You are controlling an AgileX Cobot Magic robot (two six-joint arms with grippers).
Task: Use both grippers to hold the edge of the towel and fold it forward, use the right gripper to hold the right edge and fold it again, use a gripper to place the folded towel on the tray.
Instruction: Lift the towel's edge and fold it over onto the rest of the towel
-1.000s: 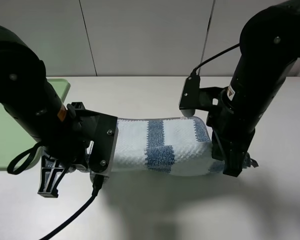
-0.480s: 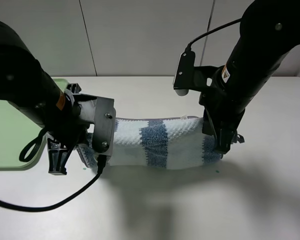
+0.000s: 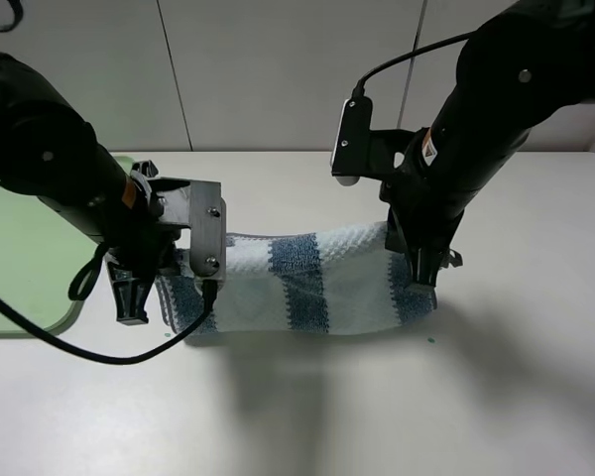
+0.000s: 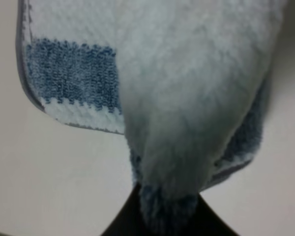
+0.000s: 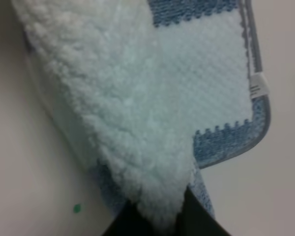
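My left gripper (image 3: pixel 137 302) is clamped tight on the towel (image 3: pixel 307 283) at its 9 o'clock end. My right gripper (image 3: pixel 421 268) is pinched tight on the 3 o'clock end. The towel lies doubled over, mid-table (image 3: pixel 377 397). The tray (image 3: pixel 20 258) sits at the towel's 9 o'clock, near it and not touching.

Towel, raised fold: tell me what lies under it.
Under the raised fold, pinched by the left gripper and the right gripper, the towel's lower layer lies on the white table. Anything beneath that layer is covered.
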